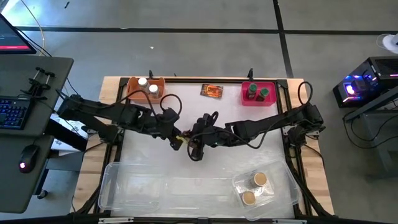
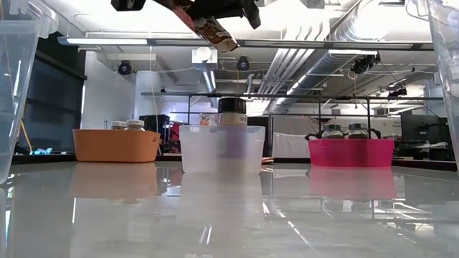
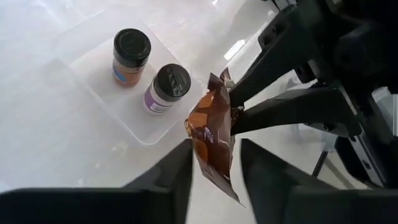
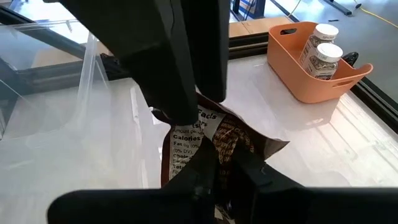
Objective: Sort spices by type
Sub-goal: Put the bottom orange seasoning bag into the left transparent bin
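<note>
While both arms meet above mid-table, the orange-brown packet hangs in the air between them, clear of the surface. The left gripper is closing on the packet's corner; the right gripper is pinched on its crimped upper edge. Judged light, limp and crinkly, with a slick film likely to slide under shallow contact. The sealed edge offers the firmest hold. A second packet lies at the far edge between the orange bin and pink bin.
</note>
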`<state>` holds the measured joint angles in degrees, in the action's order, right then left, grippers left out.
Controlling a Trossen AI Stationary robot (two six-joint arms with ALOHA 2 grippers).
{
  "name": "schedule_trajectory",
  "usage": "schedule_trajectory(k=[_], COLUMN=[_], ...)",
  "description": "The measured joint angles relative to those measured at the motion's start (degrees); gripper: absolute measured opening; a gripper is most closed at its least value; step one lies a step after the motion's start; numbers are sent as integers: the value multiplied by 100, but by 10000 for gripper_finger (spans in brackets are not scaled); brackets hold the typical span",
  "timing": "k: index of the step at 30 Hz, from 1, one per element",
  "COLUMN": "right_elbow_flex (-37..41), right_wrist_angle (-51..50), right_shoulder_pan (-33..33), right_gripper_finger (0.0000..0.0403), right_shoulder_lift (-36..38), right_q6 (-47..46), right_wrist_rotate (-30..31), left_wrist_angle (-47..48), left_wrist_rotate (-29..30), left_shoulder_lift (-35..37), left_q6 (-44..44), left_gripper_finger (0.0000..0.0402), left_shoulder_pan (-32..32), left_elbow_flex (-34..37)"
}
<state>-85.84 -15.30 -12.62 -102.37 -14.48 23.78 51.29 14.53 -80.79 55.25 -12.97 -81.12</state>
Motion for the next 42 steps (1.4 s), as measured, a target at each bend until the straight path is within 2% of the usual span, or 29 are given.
schedule_trajectory(k=[6,11,14,19,23,25,30,33,36,42], right_elbow_flex=[0,0,0,-7,-7,-7,-9,-9,-9,-9], right_wrist_angle=[41,191,138,-143,-378,-311,306,592,779,602], right_shoulder_pan=[-1,-22,-20,-17,-17,0,63,59,58,61], right_gripper_finger=[18,47,90,184,245,262,270,270,270,270], right_shoulder_lift=[2,4,40,226,403,469,413,409,409,404], right_q6=[91,-67,-222,-339,-346,-486,-819,-841,-695,-457], right_wrist_rotate=[-56,-87,-123,17,243,12,-1901,-2541,-2632,-2425], left_wrist_angle=[30,122,403,817,973,889,621,346,321,72], left_wrist_rotate=[-54,-60,14,119,160,161,293,151,-64,152], left_shoulder_lift=[1,11,20,193,464,652,1015,1091,1027,892], left_q6=[-324,-493,-493,-519,-1003,-1667,-3220,-4151,-4872,-4941], left_gripper_finger=[19,4,1,0,0,0,0,0,0,0], left_shoulder_pan=[65,59,63,63,-30,-142,-482,-608,-716,-744], left_elbow_flex=[0,0,0,2,2,2,2,2,2,4])
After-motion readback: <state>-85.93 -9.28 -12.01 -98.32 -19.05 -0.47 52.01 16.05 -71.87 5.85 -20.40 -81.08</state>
